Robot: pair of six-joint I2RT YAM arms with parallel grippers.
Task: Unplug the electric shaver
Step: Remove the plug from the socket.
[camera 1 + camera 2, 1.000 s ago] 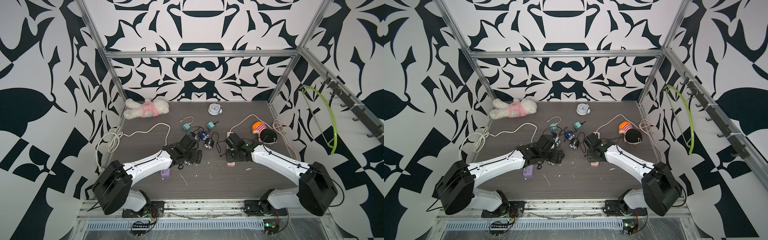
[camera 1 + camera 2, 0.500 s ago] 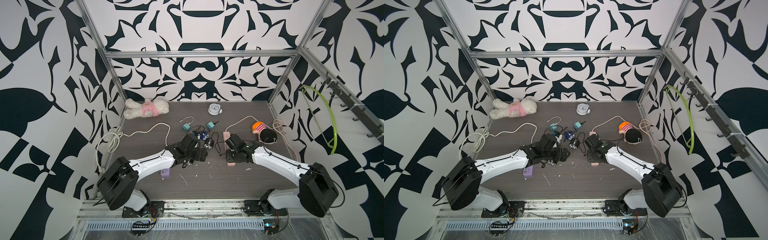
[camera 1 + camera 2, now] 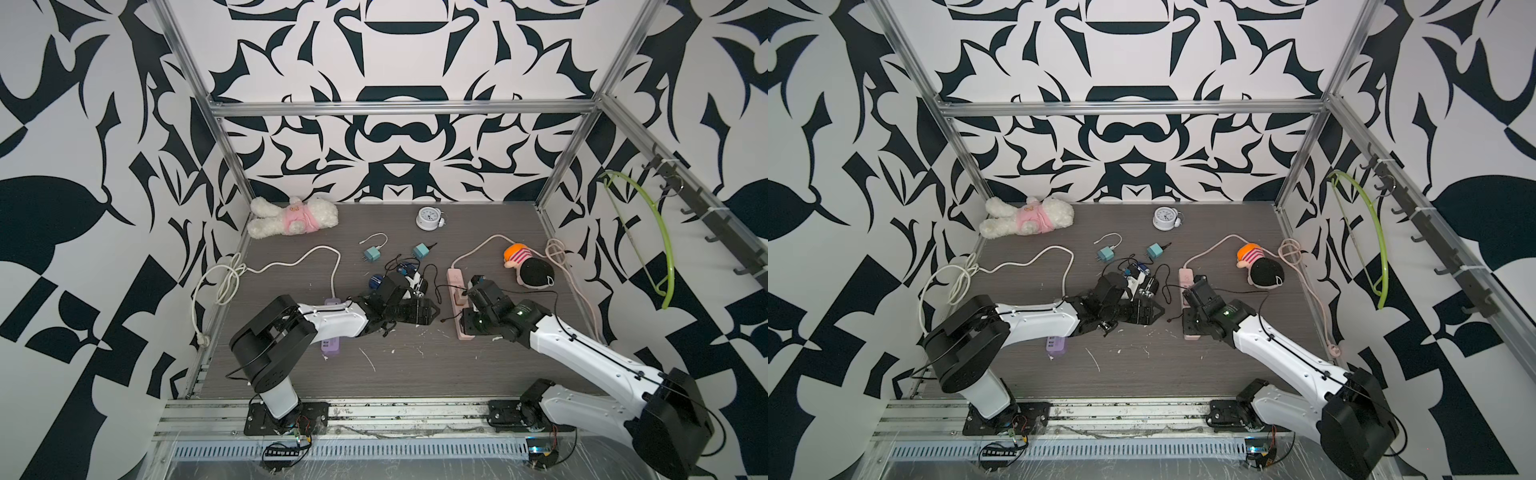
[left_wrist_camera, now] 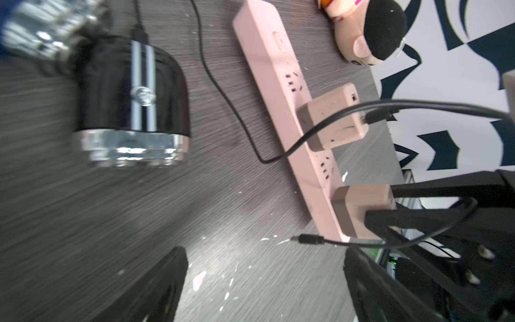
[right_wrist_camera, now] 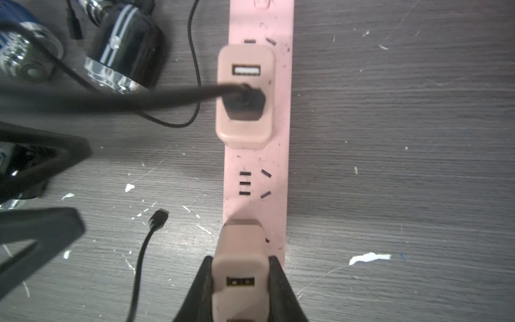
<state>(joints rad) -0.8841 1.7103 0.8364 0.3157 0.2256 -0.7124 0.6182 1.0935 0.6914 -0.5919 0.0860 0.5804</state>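
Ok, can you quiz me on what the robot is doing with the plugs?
1. True or false: the right jaws are shut on an adapter.
2. What colour is the strip? A green, B pink, C blue.
3. Fill in: the left jaws are ___ (open or shut).

Key: 1 true; 2 B; 3 open.
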